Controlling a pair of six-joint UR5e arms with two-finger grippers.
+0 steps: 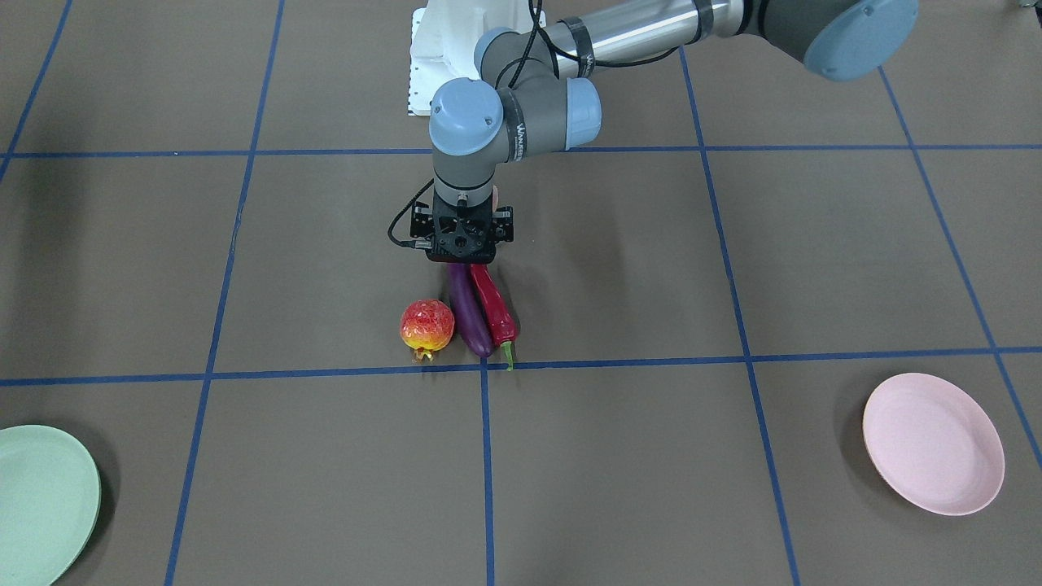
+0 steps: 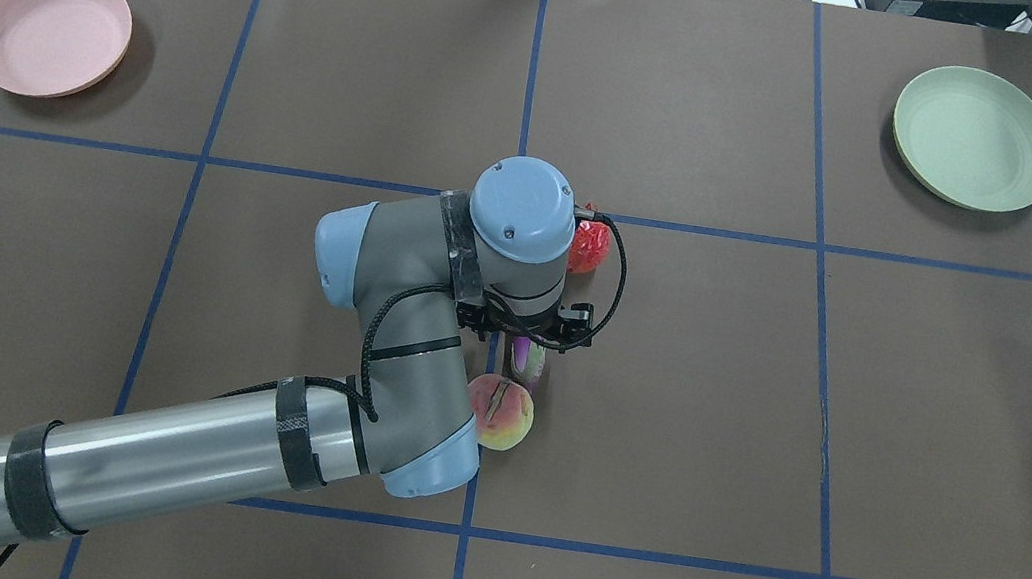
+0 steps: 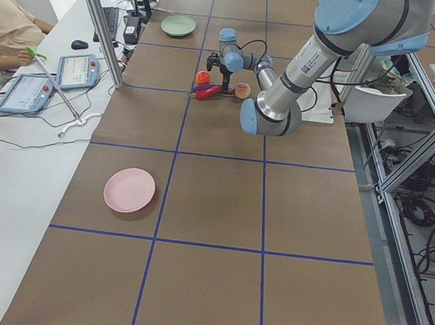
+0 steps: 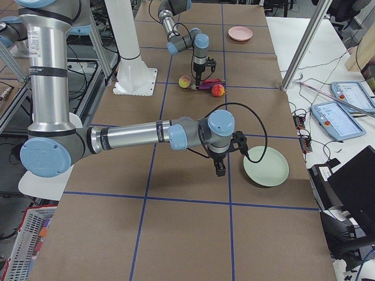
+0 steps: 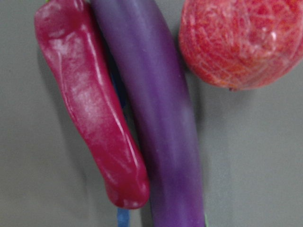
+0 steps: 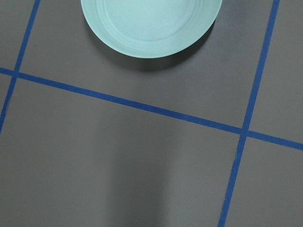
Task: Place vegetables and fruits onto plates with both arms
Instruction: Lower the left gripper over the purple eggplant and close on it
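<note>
Far on the robot's left, the pink plate (image 2: 52, 33) sits on the brown worktop (image 2: 860, 429). The left arm (image 2: 180, 454) comes in from that side and bends over the middle. Its left tool (image 1: 462, 257) points straight down, right over one end of the food. Its fingers are open, but I cannot tell if they touch anything.

Under it lie three things in a row. First is the red chili (image 1: 494, 305), then the long purple eggplant (image 1: 470, 313) close along it, then the round red and yellow pomegranate (image 1: 426, 325) just beside the eggplant. The peach (image 2: 499, 413) sits just beside the eggplant's green end, on the robot's side. All four lie on the worktop, well apart from both plates.

Far on the right is the green plate (image 2: 977, 137). In the side view the right arm (image 4: 135, 136) reaches out and the right tool (image 4: 220, 168) hangs over the worktop near this plate. That tool is open.
</note>
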